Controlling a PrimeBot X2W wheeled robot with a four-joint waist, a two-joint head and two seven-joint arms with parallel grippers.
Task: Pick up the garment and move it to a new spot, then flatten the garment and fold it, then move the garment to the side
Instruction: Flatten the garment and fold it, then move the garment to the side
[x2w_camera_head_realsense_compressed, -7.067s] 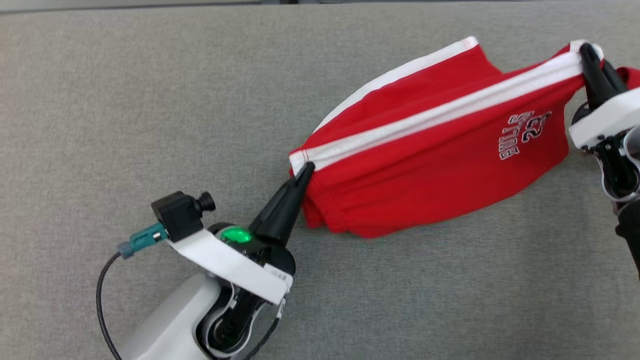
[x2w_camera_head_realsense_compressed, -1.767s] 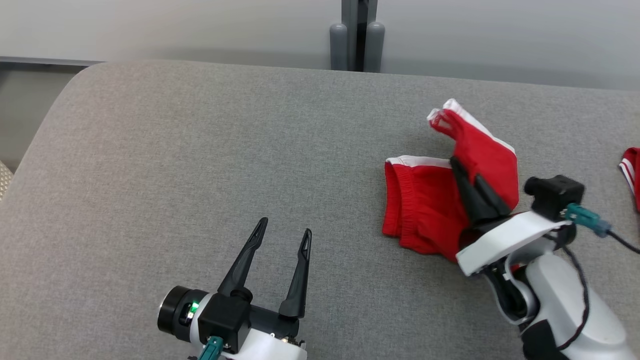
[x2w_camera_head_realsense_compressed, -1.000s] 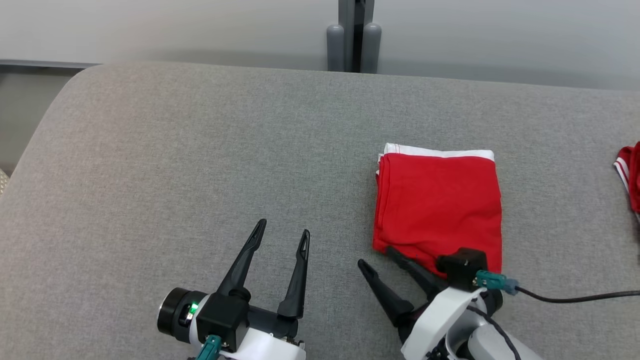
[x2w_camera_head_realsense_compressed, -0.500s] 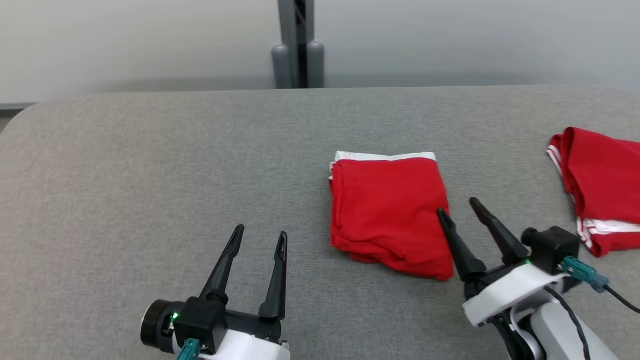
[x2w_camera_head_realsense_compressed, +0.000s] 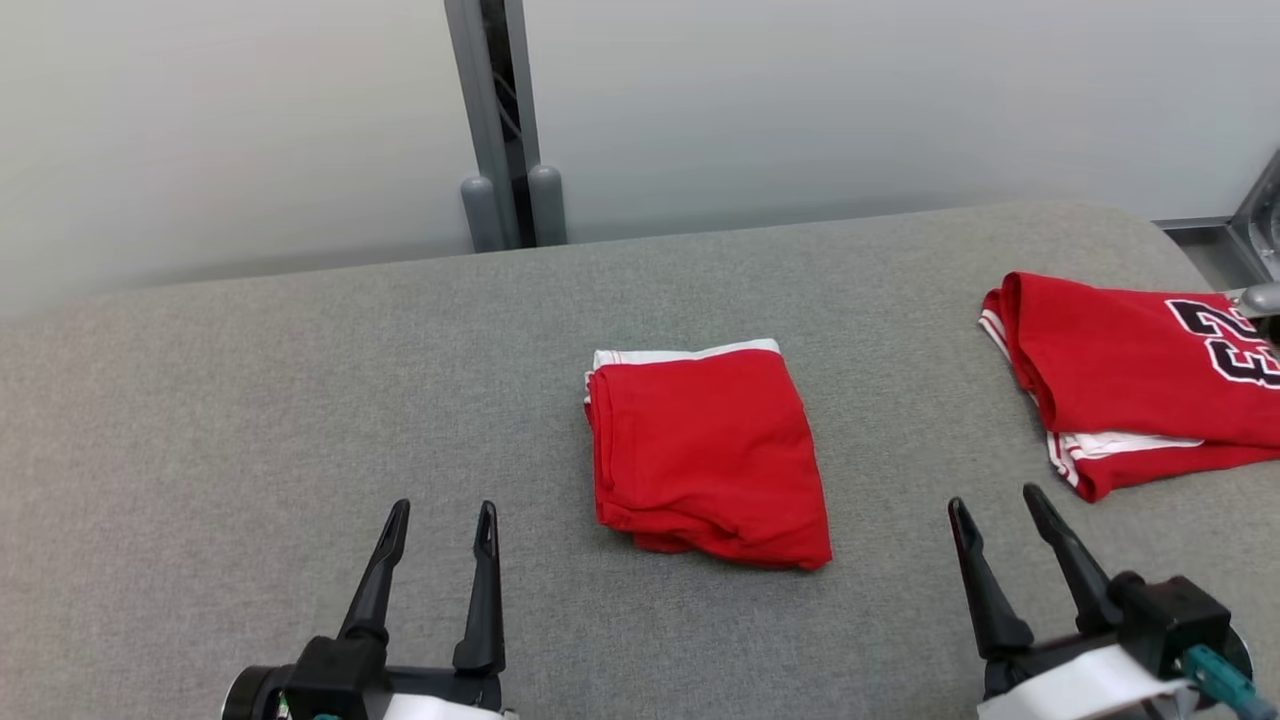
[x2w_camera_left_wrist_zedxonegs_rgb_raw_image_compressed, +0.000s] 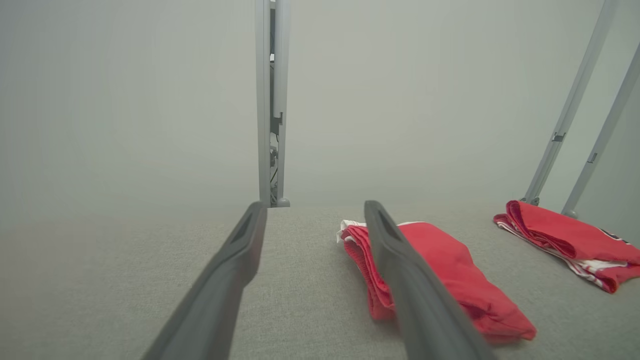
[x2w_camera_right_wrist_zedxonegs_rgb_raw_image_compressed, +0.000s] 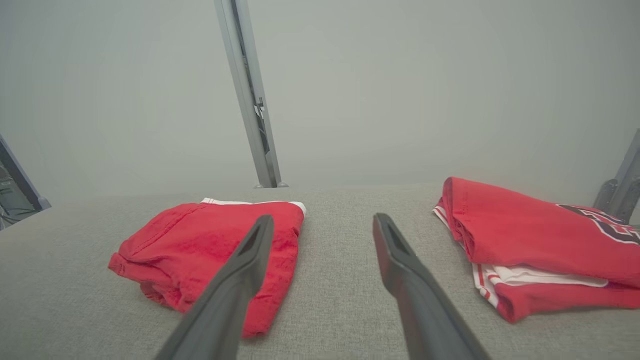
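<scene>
The garment (x2w_camera_head_realsense_compressed: 705, 455) is a pair of red shorts with a white band, folded into a small rectangle in the middle of the grey surface (x2w_camera_head_realsense_compressed: 250, 400). It also appears as garment (x2w_camera_left_wrist_zedxonegs_rgb_raw_image_compressed: 440, 270) in the left wrist view and garment (x2w_camera_right_wrist_zedxonegs_rgb_raw_image_compressed: 210, 245) in the right wrist view. My left gripper (x2w_camera_head_realsense_compressed: 440, 515) stands open at the lower left, well short of the fold, nothing between its fingers. My right gripper (x2w_camera_head_realsense_compressed: 995, 500) is open at the lower right, to the right of the garment and apart from it.
A second folded red jersey (x2w_camera_head_realsense_compressed: 1130, 375) with black and white numbers lies at the right end of the surface, also seen as jersey (x2w_camera_right_wrist_zedxonegs_rgb_raw_image_compressed: 530, 240). A grey post (x2w_camera_head_realsense_compressed: 495, 120) stands behind the far edge against a pale wall. The surface's right corner rounds off near a metal frame (x2w_camera_head_realsense_compressed: 1260, 215).
The camera has swung right and tilted up, so the scene shifted left. My right gripper drew back from the garment's near right corner to the lower right. The folded garment lies as it did.
</scene>
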